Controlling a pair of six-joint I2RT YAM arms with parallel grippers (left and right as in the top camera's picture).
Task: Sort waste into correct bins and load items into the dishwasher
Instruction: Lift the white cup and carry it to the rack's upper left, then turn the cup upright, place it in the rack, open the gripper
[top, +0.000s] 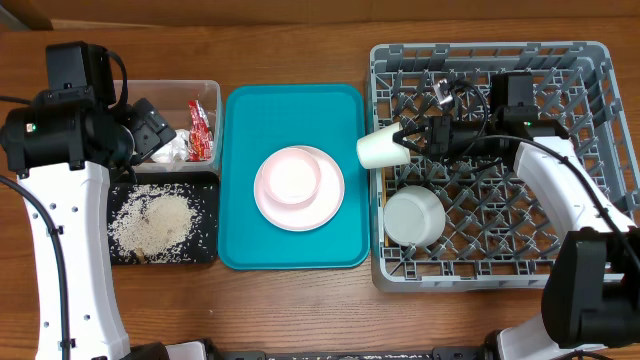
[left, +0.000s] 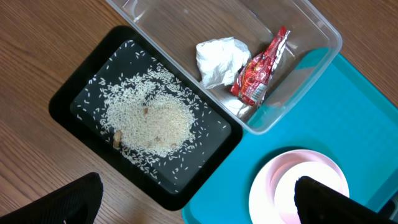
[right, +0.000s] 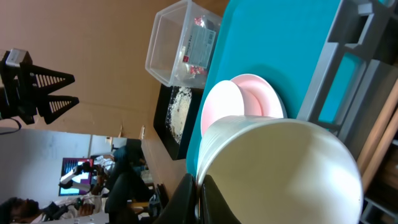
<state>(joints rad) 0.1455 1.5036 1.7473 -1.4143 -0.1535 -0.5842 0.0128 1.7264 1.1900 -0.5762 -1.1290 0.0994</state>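
Counter (top: 300, 310), 8 entries for you:

1. Left claw (left: 199, 205): wide open and holding nothing. It hangs over the left end, above the 2 bins.
2. Right claw (top: 408, 140): closed, pinching the cup.
3. Cup (top: 382, 148): white, held on its side in the air at the rack's left wall.
4. Rack (top: 590, 120): grey, on the right. You have 1 white bowl (top: 415, 215) in its near-left part.
5. Teal tray (top: 240, 230): in the centre, carrying 1 pink plate (top: 328, 205) with a 2nd bowl (top: 290, 178) resting on it.
6. Clear tub (top: 165, 90): far left, just beside the teal tray. It holds 1 red wrapper (top: 200, 130) and 1 crumpled tissue (left: 221, 59).
7. Black tray (left: 74, 96): near left, against the tub.
8. Rice (top: 150, 222): heaped in the black tray, with loose grains scattered around the heap.
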